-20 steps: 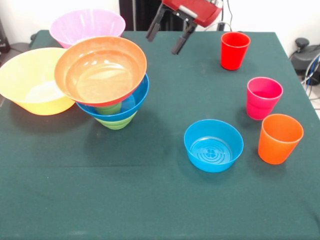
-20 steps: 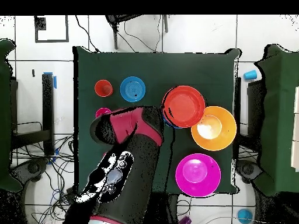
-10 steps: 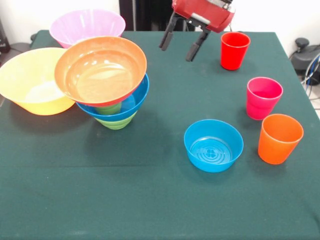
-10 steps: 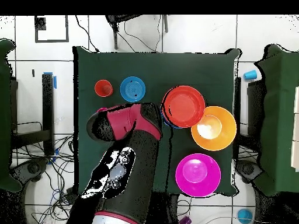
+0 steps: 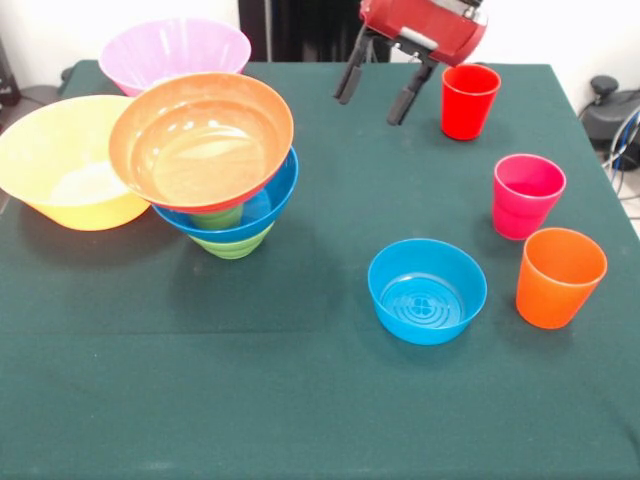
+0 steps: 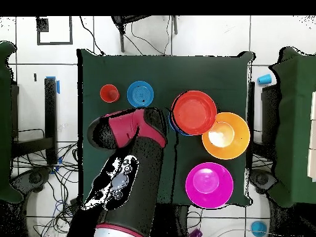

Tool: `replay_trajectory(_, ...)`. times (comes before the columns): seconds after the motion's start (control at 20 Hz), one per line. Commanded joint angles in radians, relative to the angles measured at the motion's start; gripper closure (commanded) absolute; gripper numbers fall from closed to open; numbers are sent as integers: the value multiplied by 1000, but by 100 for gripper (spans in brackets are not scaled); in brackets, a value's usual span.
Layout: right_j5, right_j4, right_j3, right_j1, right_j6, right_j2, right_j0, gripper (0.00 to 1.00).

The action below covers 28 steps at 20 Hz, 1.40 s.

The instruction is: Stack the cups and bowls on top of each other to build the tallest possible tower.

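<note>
The tower stands left of centre: a small green bowl point(image 5: 232, 243) at the base, a wide blue bowl point(image 5: 270, 205) in it, and a shallow orange-red bowl point(image 5: 200, 140) tilted on top. The orange-red bowl point(image 6: 194, 112) caps the tower in the overhead view too. A small blue bowl point(image 5: 427, 290) sits alone at centre right. A red cup point(image 5: 469, 100), a magenta cup point(image 5: 526, 195) and an orange cup point(image 5: 559, 277) stand upright along the right side. My gripper point(image 5: 372, 108) hangs open and empty above the cloth, just left of the red cup.
A big yellow-orange bowl point(image 5: 60, 165) touches the tower's left side, and a big pink bowl point(image 5: 175, 50) lies behind it. In the overhead view my arm point(image 6: 126, 179) covers the red and magenta cups; the orange cup point(image 6: 109, 93) and small blue bowl point(image 6: 140, 94) show.
The open gripper has moved to the right in the front view, from right of the tower to just beside the red cup. No cup or bowl has shifted.
</note>
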Motion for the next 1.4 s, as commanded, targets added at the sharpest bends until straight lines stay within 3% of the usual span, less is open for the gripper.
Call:
replay_trajectory(0.05, -56, 18, -21, 3, 20, 174, -36, 0)
replay_trajectory(0.5, -119, 50, 90, -40, -55, 394, -201, 0)
replay_trajectory(0.8, -161, 94, 129, -48, 8, 495, -280, 0)
replay_trajectory(1.05, -140, 84, 86, -26, 24, 481, -270, 0)
replay_trajectory(1.25, -181, 66, 78, -11, 37, 472, -268, 0)
replay_trajectory(1.4, -191, 34, 41, 15, 56, 414, -232, 0)
